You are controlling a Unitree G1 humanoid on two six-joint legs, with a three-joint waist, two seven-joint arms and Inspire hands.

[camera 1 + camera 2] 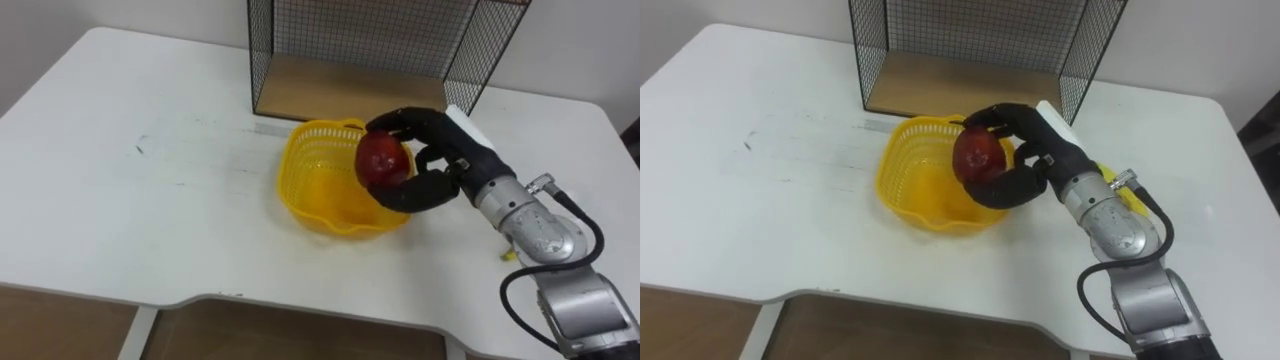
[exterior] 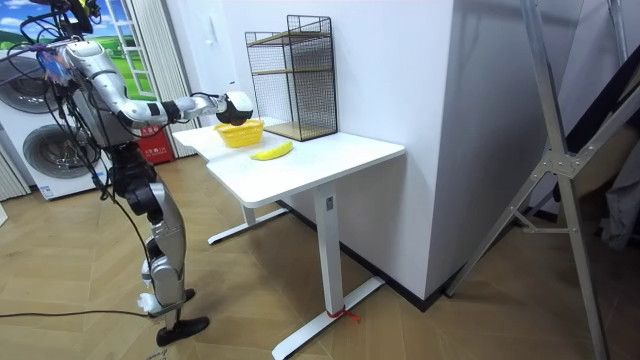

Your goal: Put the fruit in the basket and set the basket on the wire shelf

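Note:
A red apple [image 1: 381,160] hangs over the right side of the yellow basket [image 1: 318,185], with my right hand [image 1: 432,160] shut on it, fingers curled over its top and thumb below. The same apple [image 1: 978,155] and right hand [image 1: 1032,155] show above the basket [image 1: 915,185] in the right eye view. The basket looks empty inside. A yellow banana [image 2: 271,152] lies on the table beside the basket [image 2: 240,133] in the room view; a bit of banana [image 1: 1127,200] shows behind my forearm. The wire shelf [image 1: 380,50] stands just behind the basket.
I stand at the long front edge of a white table [image 1: 150,180] on the room view's left side. The shelf has a wooden floor [image 1: 340,90] and an upper tier [image 2: 290,38]. A washing machine [image 2: 45,150] stands behind me, and a metal frame [image 2: 560,150] stands at the room view's right.

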